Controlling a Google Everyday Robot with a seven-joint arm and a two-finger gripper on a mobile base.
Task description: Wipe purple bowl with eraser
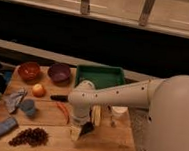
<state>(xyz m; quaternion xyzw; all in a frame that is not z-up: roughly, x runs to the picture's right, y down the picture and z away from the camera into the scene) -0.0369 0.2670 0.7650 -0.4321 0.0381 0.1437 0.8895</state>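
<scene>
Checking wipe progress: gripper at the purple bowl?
No, the gripper is low at the front of the table, apart from the purple bowl at the back.

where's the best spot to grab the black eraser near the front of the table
Probably from straight above, pinching the eraser across its narrow width, mid-length: it is a flat, low block on the wooden table, so only its long sides offer a hold. The gripper is right at it, by the table's front edge.
</scene>
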